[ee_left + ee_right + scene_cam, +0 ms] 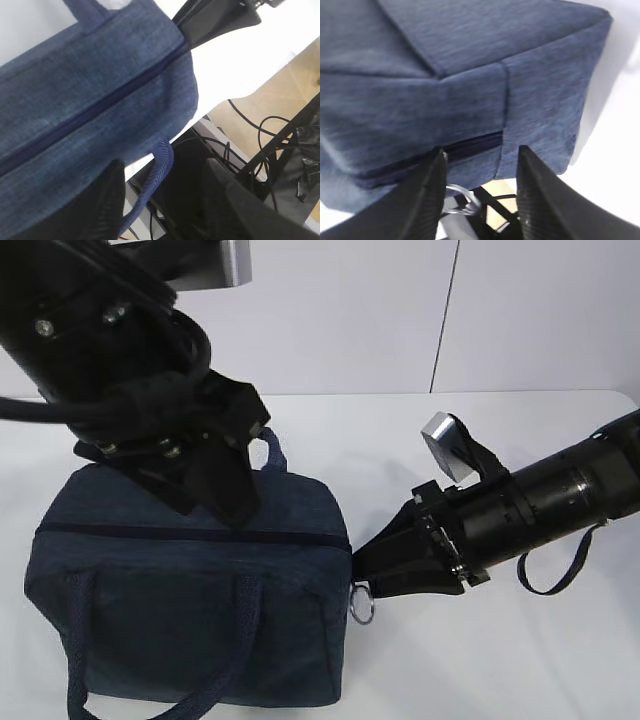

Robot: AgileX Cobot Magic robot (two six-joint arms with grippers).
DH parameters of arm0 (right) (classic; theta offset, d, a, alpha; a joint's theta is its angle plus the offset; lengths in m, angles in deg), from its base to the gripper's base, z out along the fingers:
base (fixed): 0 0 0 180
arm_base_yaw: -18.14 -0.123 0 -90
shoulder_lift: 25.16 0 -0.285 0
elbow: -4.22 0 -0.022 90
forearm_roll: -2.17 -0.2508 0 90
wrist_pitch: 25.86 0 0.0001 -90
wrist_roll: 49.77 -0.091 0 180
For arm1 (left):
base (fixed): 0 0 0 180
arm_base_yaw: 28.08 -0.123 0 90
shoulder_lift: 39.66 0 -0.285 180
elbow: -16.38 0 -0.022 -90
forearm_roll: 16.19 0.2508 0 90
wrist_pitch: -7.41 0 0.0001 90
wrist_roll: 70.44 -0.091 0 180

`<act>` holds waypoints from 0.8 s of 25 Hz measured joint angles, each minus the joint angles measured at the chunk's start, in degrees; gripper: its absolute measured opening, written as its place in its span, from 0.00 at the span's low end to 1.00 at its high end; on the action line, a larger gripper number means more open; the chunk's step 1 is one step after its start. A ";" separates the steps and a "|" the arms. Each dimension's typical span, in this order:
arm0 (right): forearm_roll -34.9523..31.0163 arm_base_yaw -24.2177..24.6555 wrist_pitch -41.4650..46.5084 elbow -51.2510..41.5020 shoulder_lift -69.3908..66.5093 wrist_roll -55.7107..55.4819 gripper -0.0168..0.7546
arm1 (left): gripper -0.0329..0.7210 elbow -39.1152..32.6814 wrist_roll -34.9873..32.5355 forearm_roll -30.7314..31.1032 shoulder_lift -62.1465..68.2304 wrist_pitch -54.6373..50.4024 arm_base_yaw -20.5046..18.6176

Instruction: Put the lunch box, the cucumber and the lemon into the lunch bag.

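The dark navy lunch bag (190,600) stands on the white table with its top zipper (190,533) shut along its whole length. My left gripper (225,502) hovers over the bag's top, near the far handle (272,448). In the left wrist view it (165,210) is open, with the near loop handle (159,170) showing between its fingers. My right gripper (362,555) is at the bag's right end. It (480,200) is open, with the fabric end tab between its fingers and the ring pull (462,202) just beyond. The ring pull hangs free in the exterior view (362,602). The lunch box, cucumber and lemon are out of view.
The white table (520,660) extends to the right of the bag and ends at a white wall. The bag sits near the table's front edge (240,92); cables and a dark frame (270,150) lie below it. A loose black strap (555,575) hangs from the right arm.
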 joint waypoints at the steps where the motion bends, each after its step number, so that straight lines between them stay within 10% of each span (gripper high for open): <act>1: 0.28 0.00 0.10 0.00 0.44 0.29 0.45 | 0.52 0.00 0.00 0.00 0.00 0.00 0.00; 20: 0.30 0.00 0.81 0.00 3.34 0.45 0.45 | 0.52 0.00 0.00 -0.50 0.00 0.00 0.00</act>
